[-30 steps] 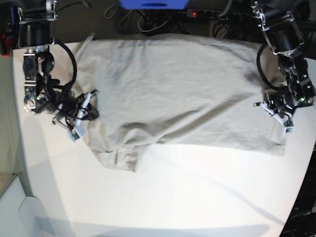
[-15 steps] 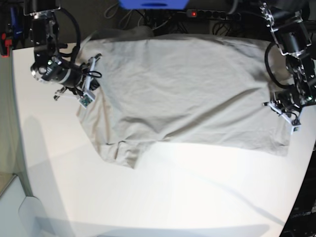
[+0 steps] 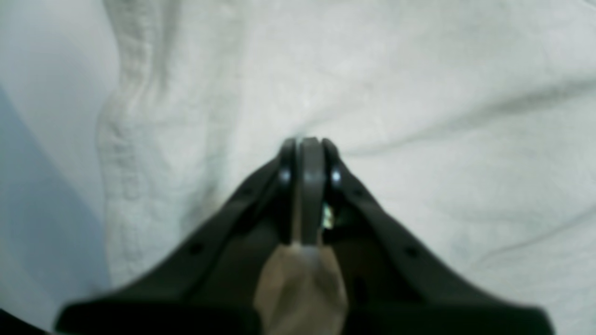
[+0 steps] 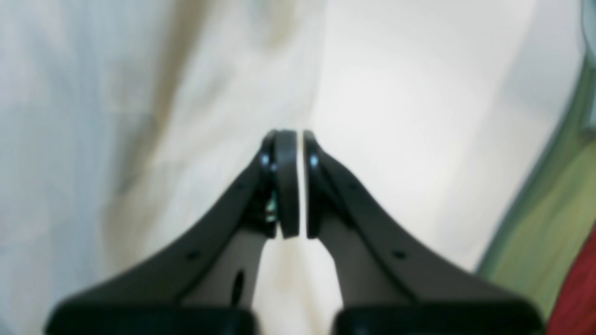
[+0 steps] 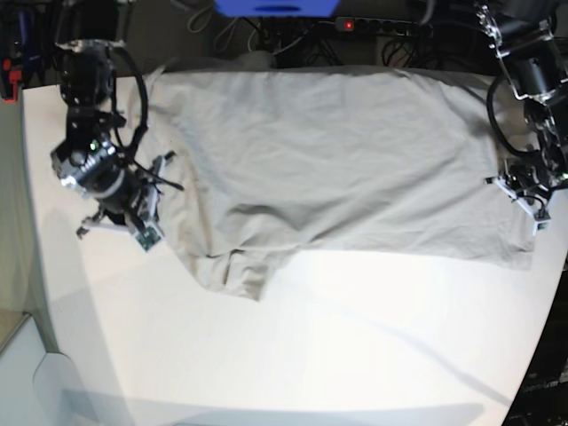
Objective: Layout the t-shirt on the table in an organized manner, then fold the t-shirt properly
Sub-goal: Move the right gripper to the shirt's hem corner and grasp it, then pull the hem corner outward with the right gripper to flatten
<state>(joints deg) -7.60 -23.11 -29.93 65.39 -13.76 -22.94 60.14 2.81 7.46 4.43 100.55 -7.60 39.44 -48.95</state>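
The light grey-beige t-shirt (image 5: 337, 151) lies spread and wrinkled across the far half of the white table (image 5: 311, 355), with one rumpled corner hanging toward the front at the left. My right gripper (image 5: 167, 177) is at the shirt's left edge. In the blurred right wrist view this gripper (image 4: 292, 139) is shut, with pale cloth (image 4: 186, 93) under and behind the fingers. My left gripper (image 5: 506, 184) is at the shirt's right edge. Its wrist view shows the gripper (image 3: 308, 144) shut, a tuft of shirt fabric (image 3: 300, 284) pinched between the fingers, above the hem (image 3: 130, 139).
A power strip with a red light (image 5: 373, 24), cables and a blue object (image 5: 275, 7) lie beyond the table's far edge. The table's curved left edge is close to my right arm; green and red surfaces (image 4: 558, 223) show past it.
My right arm swung to the far edge and then back toward the front, dragging the shirt's left edge. The left arm drifted slightly right, and the shirt now reaches further right. Both grippers stayed shut.
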